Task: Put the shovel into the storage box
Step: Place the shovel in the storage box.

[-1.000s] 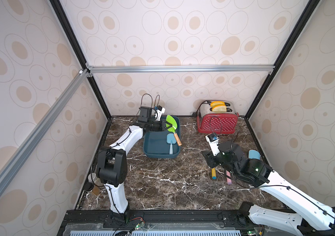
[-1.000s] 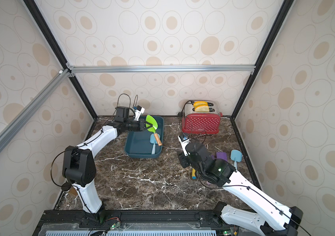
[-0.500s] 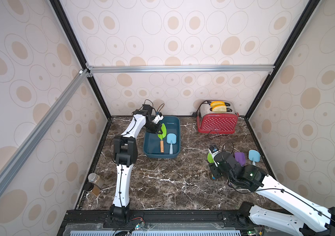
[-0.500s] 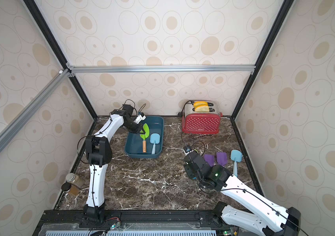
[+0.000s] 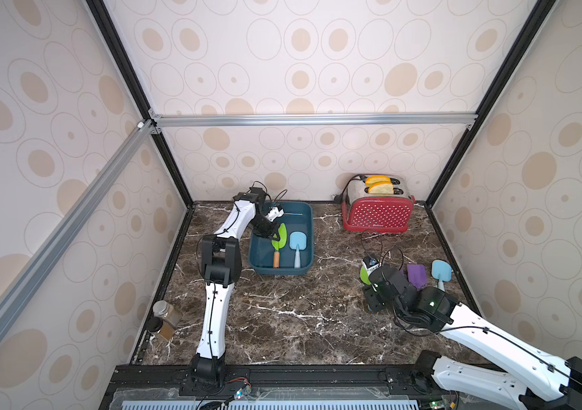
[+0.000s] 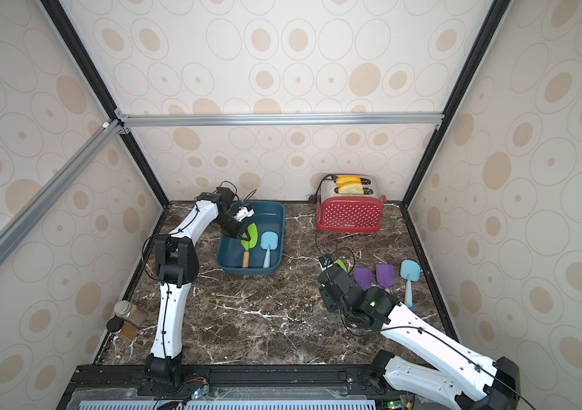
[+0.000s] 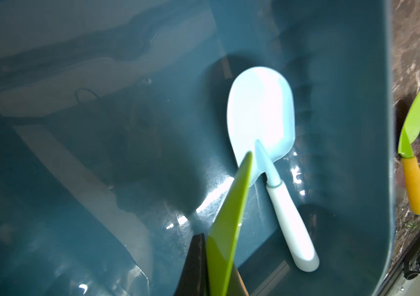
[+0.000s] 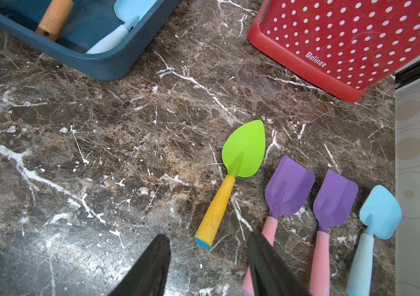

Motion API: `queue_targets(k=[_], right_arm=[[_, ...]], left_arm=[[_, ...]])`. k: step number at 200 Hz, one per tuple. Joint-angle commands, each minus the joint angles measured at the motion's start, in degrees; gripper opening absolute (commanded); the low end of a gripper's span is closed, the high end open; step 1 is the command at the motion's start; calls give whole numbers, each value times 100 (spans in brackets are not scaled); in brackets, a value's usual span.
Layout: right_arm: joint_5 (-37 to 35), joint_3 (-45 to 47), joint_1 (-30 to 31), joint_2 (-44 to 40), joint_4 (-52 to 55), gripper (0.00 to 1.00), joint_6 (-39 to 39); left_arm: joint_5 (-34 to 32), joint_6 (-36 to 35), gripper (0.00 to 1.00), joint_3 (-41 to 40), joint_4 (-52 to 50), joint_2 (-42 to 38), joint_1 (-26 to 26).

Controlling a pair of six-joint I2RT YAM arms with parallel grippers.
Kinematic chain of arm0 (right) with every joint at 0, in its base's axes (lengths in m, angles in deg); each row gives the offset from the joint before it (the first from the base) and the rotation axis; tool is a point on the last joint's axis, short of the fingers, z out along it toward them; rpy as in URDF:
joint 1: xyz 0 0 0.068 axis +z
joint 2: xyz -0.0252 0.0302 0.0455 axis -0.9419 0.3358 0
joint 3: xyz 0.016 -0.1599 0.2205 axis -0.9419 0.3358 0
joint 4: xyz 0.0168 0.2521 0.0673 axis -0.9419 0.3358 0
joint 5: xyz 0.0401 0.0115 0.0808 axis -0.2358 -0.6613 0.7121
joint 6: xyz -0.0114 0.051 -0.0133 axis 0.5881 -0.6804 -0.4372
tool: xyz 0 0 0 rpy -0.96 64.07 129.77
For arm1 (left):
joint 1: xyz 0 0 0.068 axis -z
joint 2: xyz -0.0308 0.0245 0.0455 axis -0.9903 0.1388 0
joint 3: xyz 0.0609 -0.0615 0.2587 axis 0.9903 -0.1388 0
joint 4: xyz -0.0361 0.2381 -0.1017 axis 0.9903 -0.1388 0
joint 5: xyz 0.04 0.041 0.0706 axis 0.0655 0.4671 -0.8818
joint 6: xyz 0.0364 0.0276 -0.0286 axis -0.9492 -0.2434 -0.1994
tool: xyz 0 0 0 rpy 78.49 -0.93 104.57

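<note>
Jars: two spice jars (image 5: 163, 319) stand together at the far left edge of the marble tabletop (image 5: 282, 319), well apart from everything else.
Left gripper: the left gripper (image 5: 272, 235) is lowered inside the storage box, jaws closed on the blade of the wood-handled green shovel (image 5: 276, 256).
Storage box: the storage box (image 5: 280, 271) sits left of centre near the back wall, just beside the left arm.
Held shovel: blade gripped, wooden handle pointing toward the front wall and inside the box walls. Contact with the box floor cannot be told.
Second item in box: the boxed pale-blue shovel (image 5: 297, 243) lies flat just beside the held one, handle toward the front wall.
Toaster: the red dotted toaster (image 5: 376, 214) stands at the back, right of the box and apart from it, with bread (image 5: 378, 184) in its slots.
Right gripper: the right gripper (image 8: 209, 266) is low over the tabletop, jaws apart with nothing between them.
Loose shovels: the yellow-handled green shovel (image 8: 232, 176) lies with its handle end just ahead of those jaws. Next come two purple shovels (image 8: 289, 185) with pink handles, then the outer pale-blue shovel (image 8: 379, 212), all outside the box.
</note>
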Motion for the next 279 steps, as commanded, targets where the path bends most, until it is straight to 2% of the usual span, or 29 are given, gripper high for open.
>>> queue_targets(k=[1, 15, 25, 41, 50, 86, 107, 152, 180, 198, 218, 279], right_arm=[[-65, 122, -9, -14, -15, 55, -120], [-60, 153, -11, -5, -17, 55, -135], [-53, 175, -7, -5, -26, 55, -154], [-50, 215, -10, -14, -43, 55, -185], [-55, 240, -10, -23, -51, 55, -194], [-91, 327, -10, -23, -104, 55, -227], [-241, 373, -9, 10, -129, 55, -232], [-864, 432, -116, 458, -52, 56, -503], [-536, 624, -578, 1049, -406, 56, -621], [-173, 747, -899, 1383, -769, 57, -673], [-30, 734, -1115, 1735, -1002, 57, -695], [602, 738, -1481, 2681, -1661, 56, -663]], left_arm=[[-84, -119, 7, 148, -139, 237, 15], [-92, -96, 11, 125, -112, 272, 15], [-109, -75, 22, 132, -100, 295, 15], [-119, -40, 30, 131, -69, 330, 13], [-112, -14, 41, 130, -41, 340, 15], [-286, 165, 52, 117, 178, 260, 15], [-482, 317, 54, 73, 413, 31, 15], [-346, 702, 64, 16, 950, -1101, 15], [257, 1307, 74, -1104, 2118, -2292, 15], [717, 1894, 75, -2246, 3327, -3061, 24], [1013, 2388, 76, -3154, 4155, -3619, 48], [1033, 2672, 77, -4441, 4762, -4256, 133]])
